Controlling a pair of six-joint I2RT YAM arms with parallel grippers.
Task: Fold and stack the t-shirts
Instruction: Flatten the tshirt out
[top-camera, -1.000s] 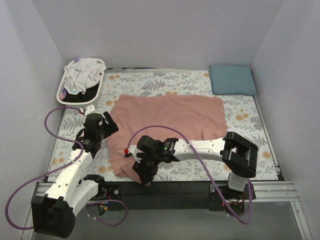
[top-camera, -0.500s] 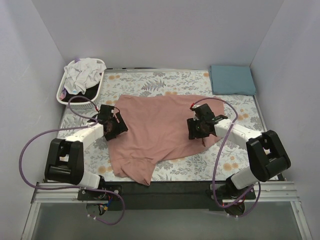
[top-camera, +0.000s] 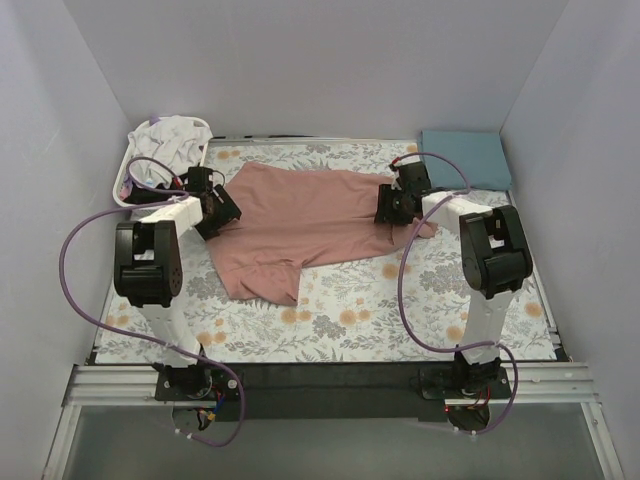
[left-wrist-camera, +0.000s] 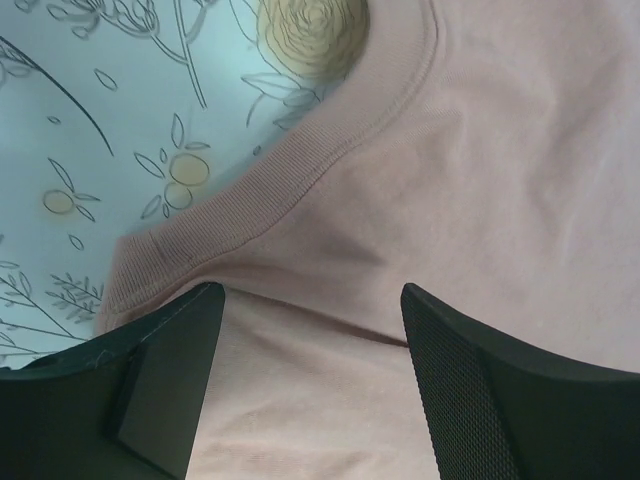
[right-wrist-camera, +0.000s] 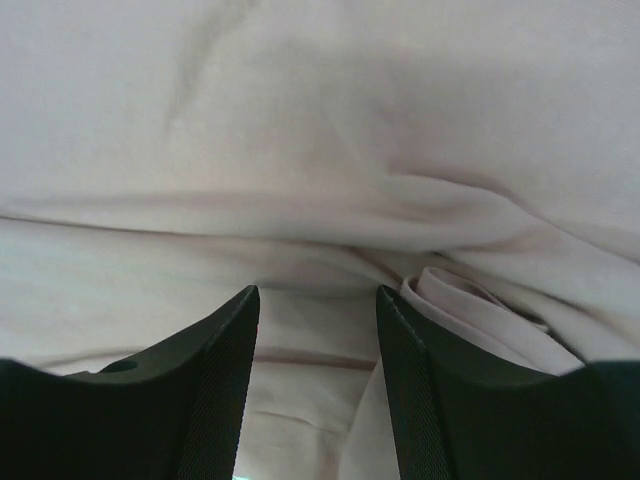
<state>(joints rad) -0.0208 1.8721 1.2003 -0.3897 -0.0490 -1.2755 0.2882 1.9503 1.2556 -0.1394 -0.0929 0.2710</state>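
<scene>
The dusty-pink t-shirt (top-camera: 300, 225) lay rumpled across the far half of the table on the floral cloth (top-camera: 350, 310), with one loose corner trailing back toward the arms. The left gripper (top-camera: 215, 207) sat at its left edge and the right gripper (top-camera: 392, 205) at its right edge. In both wrist views the fingers stood apart over pink cloth, pinching nothing.

It looked like a light, limp, matte jersey that would sag and drag on the printed cloth rather than slide. The ribbed collar (left-wrist-camera: 270, 205) under the left gripper was thicker and stitched, to my eye the surest place to take hold. Under the right gripper the fabric was bunched into soft creases and a small rolled fold (right-wrist-camera: 470, 300), so a pinch there could catch several layers. A teal-blue tee (top-camera: 465, 158) lay folded flat in the far right corner.
</scene>
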